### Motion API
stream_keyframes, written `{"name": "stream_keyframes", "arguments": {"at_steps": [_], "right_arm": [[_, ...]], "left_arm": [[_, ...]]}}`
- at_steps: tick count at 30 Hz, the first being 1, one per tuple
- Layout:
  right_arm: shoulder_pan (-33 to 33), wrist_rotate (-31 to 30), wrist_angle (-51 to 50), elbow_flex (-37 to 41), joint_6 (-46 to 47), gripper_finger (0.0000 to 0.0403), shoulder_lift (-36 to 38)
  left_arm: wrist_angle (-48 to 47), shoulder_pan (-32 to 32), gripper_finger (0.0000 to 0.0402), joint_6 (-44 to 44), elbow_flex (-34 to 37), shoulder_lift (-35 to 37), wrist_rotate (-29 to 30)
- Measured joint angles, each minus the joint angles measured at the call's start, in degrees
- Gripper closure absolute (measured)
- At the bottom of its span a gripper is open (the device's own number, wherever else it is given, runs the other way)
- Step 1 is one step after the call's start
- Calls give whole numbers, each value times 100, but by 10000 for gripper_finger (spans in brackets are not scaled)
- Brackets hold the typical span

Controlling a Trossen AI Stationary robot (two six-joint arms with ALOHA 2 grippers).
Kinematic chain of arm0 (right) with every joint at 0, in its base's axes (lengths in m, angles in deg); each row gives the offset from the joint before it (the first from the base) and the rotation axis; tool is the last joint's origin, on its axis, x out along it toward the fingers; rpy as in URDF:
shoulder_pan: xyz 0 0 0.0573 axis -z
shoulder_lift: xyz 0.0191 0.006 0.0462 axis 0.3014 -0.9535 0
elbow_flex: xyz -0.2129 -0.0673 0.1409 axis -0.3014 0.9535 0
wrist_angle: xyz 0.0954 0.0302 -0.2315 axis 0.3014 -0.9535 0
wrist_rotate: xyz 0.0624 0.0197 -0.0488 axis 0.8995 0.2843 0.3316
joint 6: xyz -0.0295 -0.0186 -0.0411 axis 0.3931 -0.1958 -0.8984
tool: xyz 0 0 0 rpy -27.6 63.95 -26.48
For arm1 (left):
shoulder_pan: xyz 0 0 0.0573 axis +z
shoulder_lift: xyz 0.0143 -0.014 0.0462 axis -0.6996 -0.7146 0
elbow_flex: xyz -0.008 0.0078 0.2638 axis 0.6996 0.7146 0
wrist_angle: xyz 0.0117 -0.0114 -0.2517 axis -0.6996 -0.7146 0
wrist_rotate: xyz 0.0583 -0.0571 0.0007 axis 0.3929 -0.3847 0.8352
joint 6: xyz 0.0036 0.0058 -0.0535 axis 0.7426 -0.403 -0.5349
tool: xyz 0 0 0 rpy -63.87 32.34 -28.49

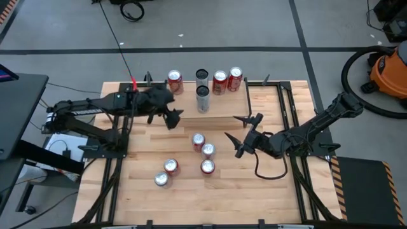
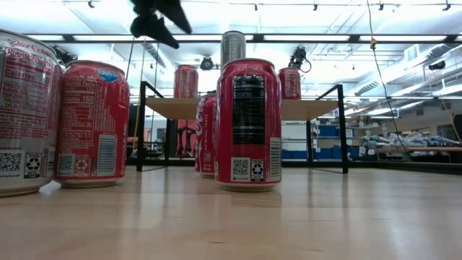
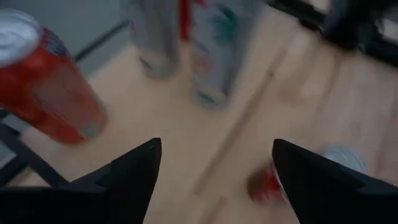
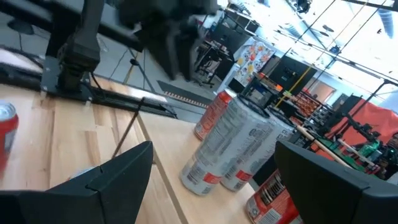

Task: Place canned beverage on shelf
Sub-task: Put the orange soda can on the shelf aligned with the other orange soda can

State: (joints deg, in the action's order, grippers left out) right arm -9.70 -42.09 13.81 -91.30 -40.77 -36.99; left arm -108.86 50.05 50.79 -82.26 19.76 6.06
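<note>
Five cans (image 1: 199,141) stand loose on the desk (image 1: 267,197) near the middle, in front of the shelf (image 1: 219,105), whose plank already carries five more: one red can at its left end (image 1: 175,82), two silver ones (image 1: 202,98) in the middle and two red ones (image 1: 227,80) to the right. Neither arm holds anything, so the step in hand looks like the start of another pick. The left gripper (image 1: 173,118) hangs over the left part of the shelf with its fingers spread wide and nothing between them; its wrist view looks down past the shelf's front edge at a can on the desk below. The right gripper (image 1: 245,135) hovers just right of the loose cluster, also wide open and empty, pointing towards the cans. By my reading the left one is better placed for the next grasp: it should drop around the nearest loose can (image 1: 208,151) without knocking its neighbours, which stand close together. Then the can must be lifted onto a free stretch of plank, and the right arm should clear the way first.
</note>
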Motion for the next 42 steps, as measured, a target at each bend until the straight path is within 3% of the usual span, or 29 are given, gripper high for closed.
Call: {"name": "stream_keyframes", "arguments": {"at_steps": [6,12,19,29,34,42], "right_arm": [[-142,-53,140,-1,-166,55,2],[-169,-71,217,0,-268,55,2],[-208,-70,257,0,-261,55,2],[-238,-52,493,-1,-432,55,2],[-238,-48,493,0,-471,55,2],[-241,-7,501,-1,-445,55,2]], "left_arm": [[-624,-954,102,-608,-119,-53,76],[-1491,-2277,102,-2064,-186,-502,543],[-1989,-3276,102,-2998,-188,-1246,330],[-1951,-3274,85,-2921,-188,-1685,-163],[-1490,-3084,85,-2847,-188,-1729,-639],[-1503,-3078,84,-2910,-188,-1888,-755]]}}
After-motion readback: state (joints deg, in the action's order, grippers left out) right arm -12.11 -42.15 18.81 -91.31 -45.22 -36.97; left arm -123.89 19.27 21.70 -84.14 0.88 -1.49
